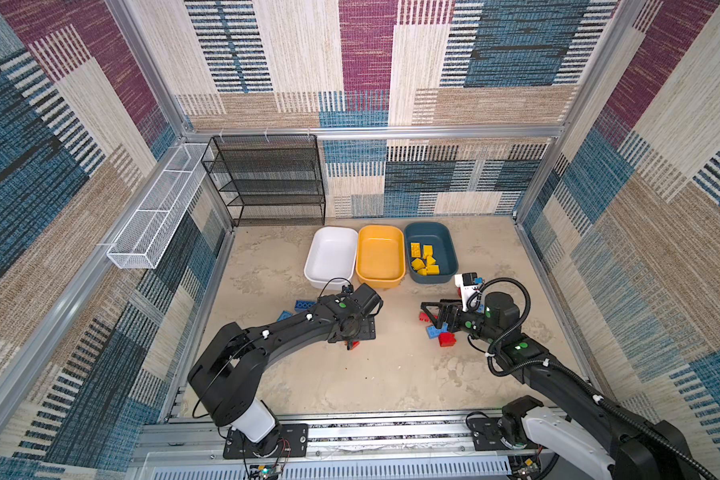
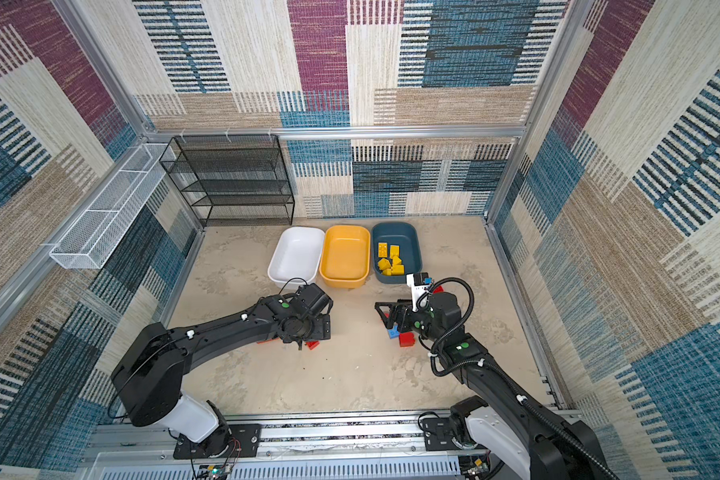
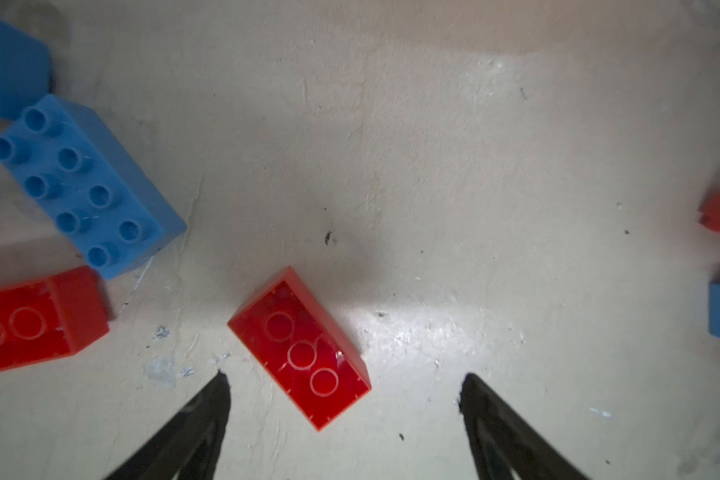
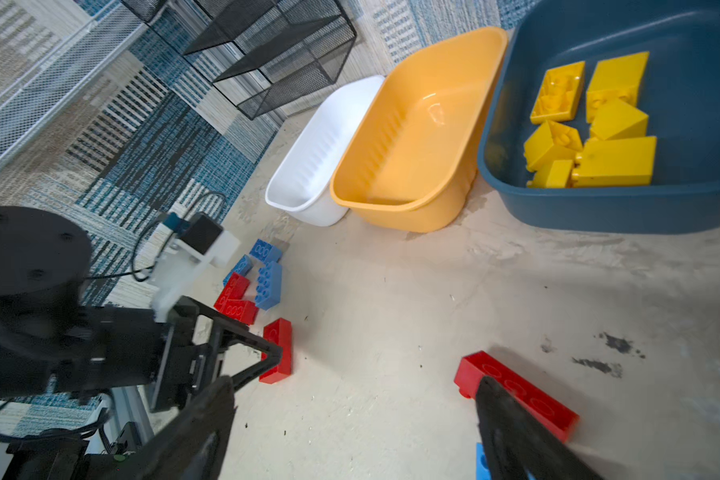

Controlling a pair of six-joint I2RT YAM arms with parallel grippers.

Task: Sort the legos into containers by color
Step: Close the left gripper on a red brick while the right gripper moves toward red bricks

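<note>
The white (image 1: 332,253), yellow-orange (image 1: 381,254) and teal (image 1: 444,248) containers stand in a row at the back. Several yellow legos (image 1: 425,259) lie in the teal one (image 4: 599,210). My left gripper (image 3: 345,382) points down, open, over an upturned red lego (image 3: 300,349) that lies just ahead of and between its fingertips, untouched. Blue legos (image 3: 84,187) and another red one (image 3: 30,320) lie beside it. My right gripper (image 4: 350,390) is open and holds nothing. A long red lego (image 4: 516,395) and a blue one (image 4: 481,461) sit by one of its fingers.
A black mesh rack (image 1: 267,183) stands against the back wall and a white wire basket (image 1: 159,208) hangs on the left wall. Red (image 1: 447,339) and blue (image 1: 435,331) legos lie under the right wrist. The white and yellow-orange tubs hold nothing.
</note>
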